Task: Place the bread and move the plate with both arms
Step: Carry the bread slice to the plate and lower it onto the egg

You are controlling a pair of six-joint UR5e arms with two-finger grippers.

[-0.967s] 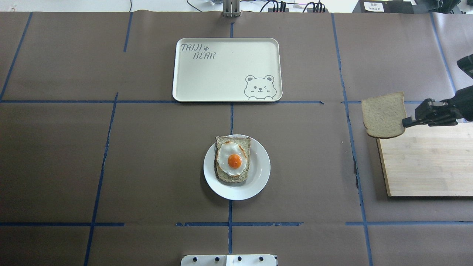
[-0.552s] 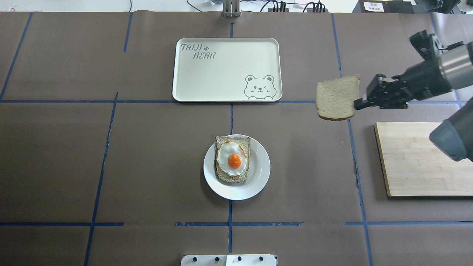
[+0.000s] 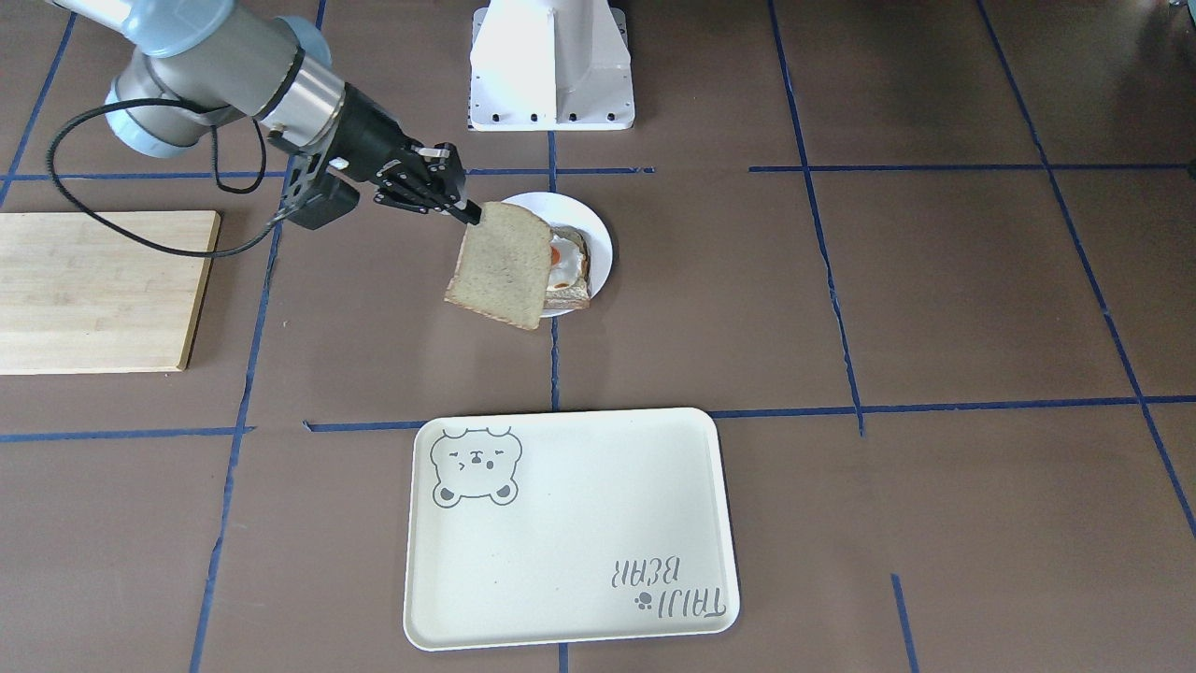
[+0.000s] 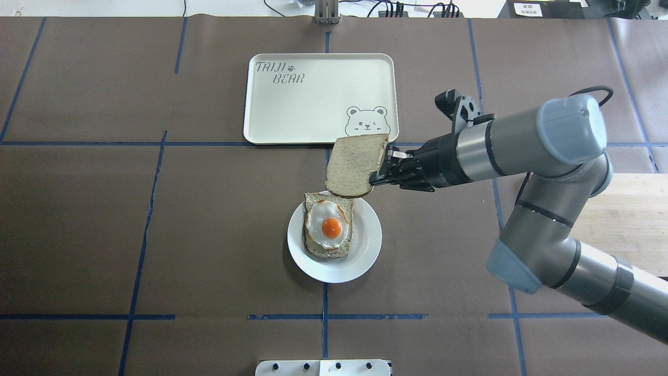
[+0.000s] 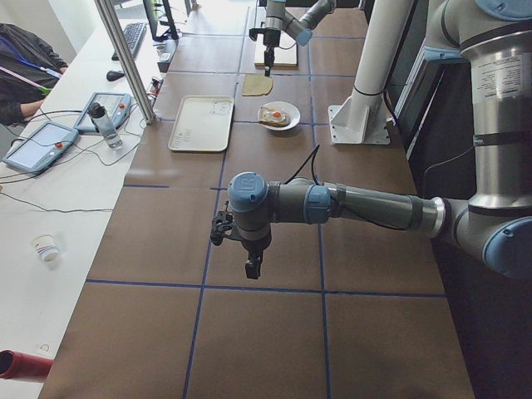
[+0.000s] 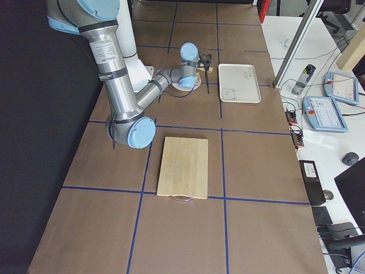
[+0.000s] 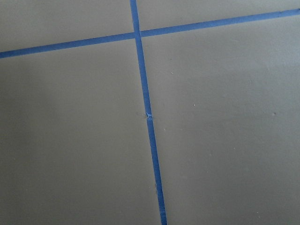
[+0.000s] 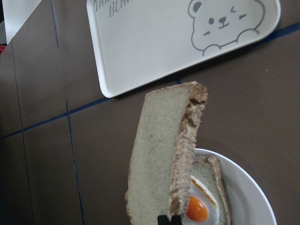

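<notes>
My right gripper [image 4: 377, 175] is shut on one edge of the plain bread slice [image 4: 355, 166] and holds it in the air, tilted, over the far rim of the white plate [image 4: 365, 256]. The plate carries another slice topped with a fried egg [image 4: 329, 227]. In the front view the bread [image 3: 500, 266] hangs from the gripper [image 3: 467, 213] and partly hides the plate [image 3: 600, 245]. The right wrist view shows the bread [image 8: 164, 159] at a slant above the plate [image 8: 253, 197]. My left gripper [image 5: 249, 266] shows only in the left side view, low over bare table far from the plate; I cannot tell its state.
A cream bear tray [image 4: 318, 96] lies beyond the plate. A wooden cutting board [image 4: 626, 209] lies at the right, partly under my right arm. The white pedestal [image 3: 551, 65] stands at the robot's side of the table. Blue tape lines [image 7: 145, 112] cross the brown cover.
My right arm has carried the bread leftward from above the cutting board's corner to over the plate's far rim. The plate, the egg slice and the tray have not moved.
</notes>
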